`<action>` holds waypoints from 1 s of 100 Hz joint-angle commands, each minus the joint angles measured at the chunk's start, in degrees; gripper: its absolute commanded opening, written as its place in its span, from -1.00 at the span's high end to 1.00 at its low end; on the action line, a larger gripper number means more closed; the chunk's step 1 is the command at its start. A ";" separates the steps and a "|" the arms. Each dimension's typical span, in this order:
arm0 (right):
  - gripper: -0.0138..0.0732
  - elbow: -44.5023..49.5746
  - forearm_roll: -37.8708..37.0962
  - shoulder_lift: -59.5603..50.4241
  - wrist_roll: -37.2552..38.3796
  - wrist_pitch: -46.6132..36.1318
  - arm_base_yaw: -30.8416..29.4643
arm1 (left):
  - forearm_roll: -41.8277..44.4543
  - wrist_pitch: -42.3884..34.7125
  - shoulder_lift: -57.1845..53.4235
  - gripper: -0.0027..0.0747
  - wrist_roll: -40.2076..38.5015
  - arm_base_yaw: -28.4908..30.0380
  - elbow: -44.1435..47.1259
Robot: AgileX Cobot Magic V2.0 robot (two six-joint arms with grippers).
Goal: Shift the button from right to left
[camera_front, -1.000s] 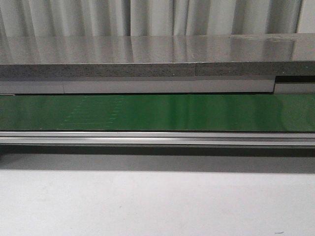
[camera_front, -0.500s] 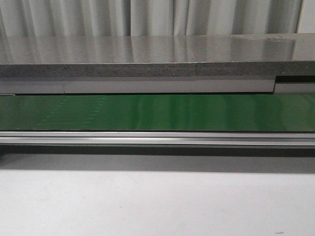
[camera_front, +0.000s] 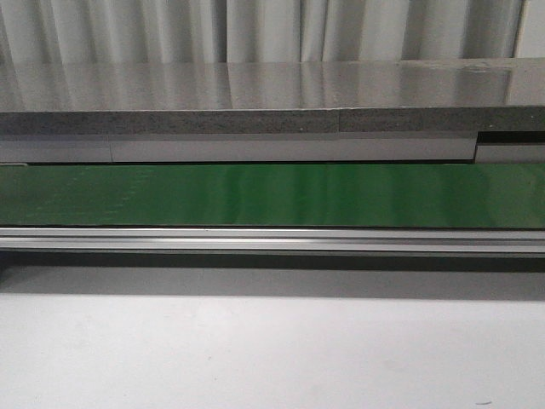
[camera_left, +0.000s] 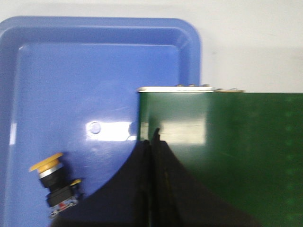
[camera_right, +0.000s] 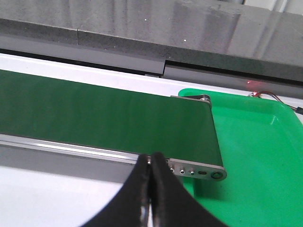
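Button [camera_left: 53, 182]: lying on its side in blue tray [camera_left: 71, 75], at the green conveyor belt's [camera_left: 227, 151] end. Left gripper [camera_left: 152, 142]: fingers closed, empty. Right gripper [camera_right: 150, 165]: fingers closed, empty, near green tray [camera_right: 255, 156]. Step: transfer apparently complete; next, likely retreat.

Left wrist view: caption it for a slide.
Button lying in the blue tray beside the green belt, fingers closed.

green belt [camera_front: 272, 194], blue tray [camera_left: 94, 61] — yellow-capped button [camera_left: 54, 182]
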 commanded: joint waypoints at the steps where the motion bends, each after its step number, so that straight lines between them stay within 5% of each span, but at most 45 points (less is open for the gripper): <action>1: 0.84 -1.43 -0.43 0.41 0.05 -4.89 0.01 | -1.67 -1.33 -4.51 0.98 0.32 -3.15 -1.01; 25: 0.84 -1.43 -0.43 0.41 0.05 -4.89 0.01 | -1.79 -3.89 -8.80 0.98 0.32 -8.59 2.61; 100: 0.84 -1.43 -0.43 0.41 0.05 -4.89 0.01 | -4.72 -22.32 -38.82 0.98 0.48 -8.58 33.89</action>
